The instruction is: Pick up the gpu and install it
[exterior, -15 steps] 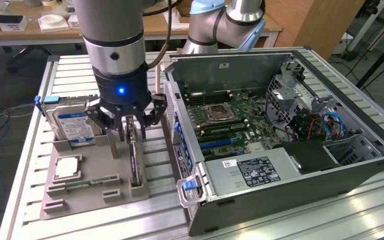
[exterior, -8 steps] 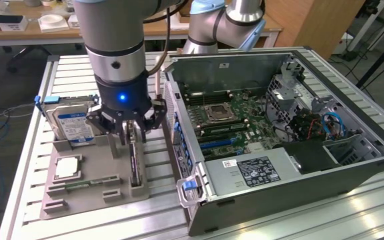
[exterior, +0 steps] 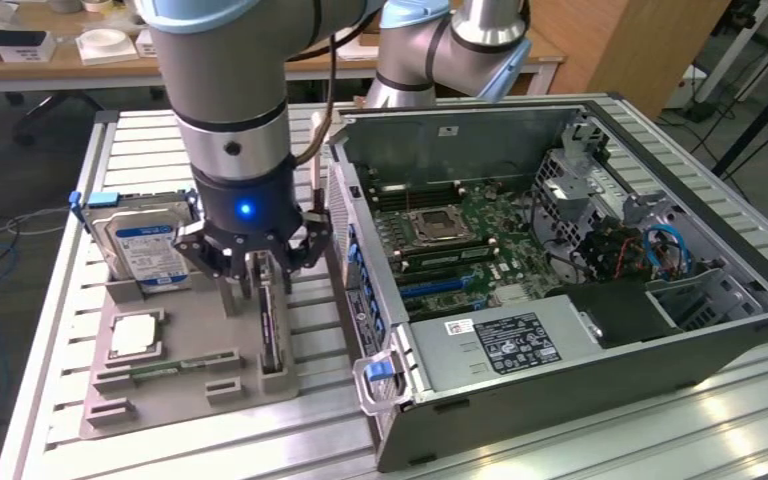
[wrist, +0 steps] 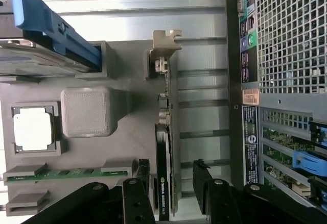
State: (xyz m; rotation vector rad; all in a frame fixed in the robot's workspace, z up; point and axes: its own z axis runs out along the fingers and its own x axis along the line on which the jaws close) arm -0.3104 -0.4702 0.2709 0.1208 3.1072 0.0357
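1. The gripper [exterior: 256, 272] hangs low over the grey fixture tray [exterior: 184, 405]. The tray sits on the exterior view's left of the open computer case [exterior: 464, 130].
2. The jaws are spread wide and pinch nothing. In the wrist view one black finger [wrist: 135, 198] stands on each side of the card. A bare strip of tray shows between the card and the other finger.
3. The gpu [exterior: 272, 335] stands on edge in its slot along the side of the tray nearest the case. It is seated in the tray, not lifted and not in the case.
4. Relation that matters: the card lies straight below the gripper, in the gap between the fingers. Its long axis runs along the tray, parallel to the case's ported rear panel and across the line the jaws close on. By my reading, closing would meet its two flat faces.
5. The silver bracket [wrist: 164, 43] is at the card's end away from the fingers. The black cooler stretch is the part between them.
6. I cannot tell how far the fingertips reach below the card's top edge.
7. The hard drive [exterior: 144, 250], processor chip [exterior: 133, 335] and memory stick [exterior: 171, 368] sit in their own pockets, apart from the gripper.
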